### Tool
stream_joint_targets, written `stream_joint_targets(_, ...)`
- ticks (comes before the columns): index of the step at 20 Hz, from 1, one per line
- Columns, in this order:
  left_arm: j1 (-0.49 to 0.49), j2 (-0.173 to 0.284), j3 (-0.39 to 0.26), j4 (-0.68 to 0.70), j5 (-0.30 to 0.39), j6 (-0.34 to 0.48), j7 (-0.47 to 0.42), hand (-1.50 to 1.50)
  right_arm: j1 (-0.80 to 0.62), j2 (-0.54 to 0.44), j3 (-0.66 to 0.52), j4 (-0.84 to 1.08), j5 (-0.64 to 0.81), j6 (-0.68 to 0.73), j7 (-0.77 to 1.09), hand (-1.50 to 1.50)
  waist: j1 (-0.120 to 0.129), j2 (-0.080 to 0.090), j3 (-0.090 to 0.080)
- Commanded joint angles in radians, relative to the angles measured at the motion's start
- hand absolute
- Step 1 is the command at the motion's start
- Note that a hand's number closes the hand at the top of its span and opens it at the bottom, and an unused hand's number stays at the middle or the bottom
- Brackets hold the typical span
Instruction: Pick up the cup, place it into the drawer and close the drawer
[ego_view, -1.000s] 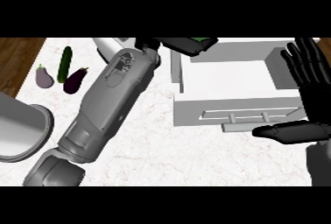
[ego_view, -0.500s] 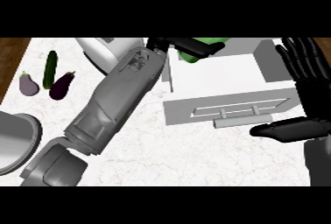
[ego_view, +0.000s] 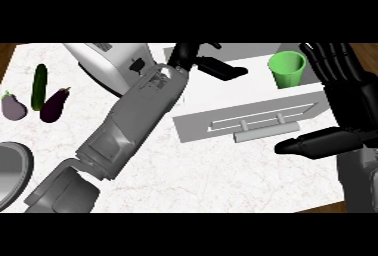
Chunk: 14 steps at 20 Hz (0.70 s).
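Cup (ego_view: 286, 69) now uncovered in drawer (ego_view: 251, 122)

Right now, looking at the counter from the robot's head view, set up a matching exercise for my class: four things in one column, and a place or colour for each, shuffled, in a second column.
Things:
1. cup
2. cucumber
3. right hand
4. drawer

Descriptions:
A. long and dark green, lying at the counter's left between two aubergines
B. light green, standing upright inside the open drawer
C. grey, pulled open, with a bar handle on its front
D. black, open, at the view's right edge beside the drawer

Pairs: 1-B, 2-A, 3-D, 4-C
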Motion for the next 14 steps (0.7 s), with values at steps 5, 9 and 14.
stream_joint_targets(5, 0.065, 0.000, 0.029, -0.057, 0.148, -0.034, -0.129, -1.50, -0.027, 0.019, 0.075, 0.017, -0.137, 0.143, 0.018, 1.50, -0.011, 0.007, -0.002)
stream_joint_targets(9, 0.058, 0.000, 0.045, -0.123, 0.236, -0.019, -0.197, -1.50, -0.024, 0.000, 0.157, 0.023, -0.213, 0.287, 0.023, 1.50, -0.018, 0.001, -0.002)
stream_joint_targets(14, 0.033, 0.000, 0.069, -0.104, 0.286, 0.029, -0.233, -1.50, -0.002, -0.145, 0.252, -0.013, -0.150, 0.415, 0.155, 1.50, 0.032, -0.021, -0.004)
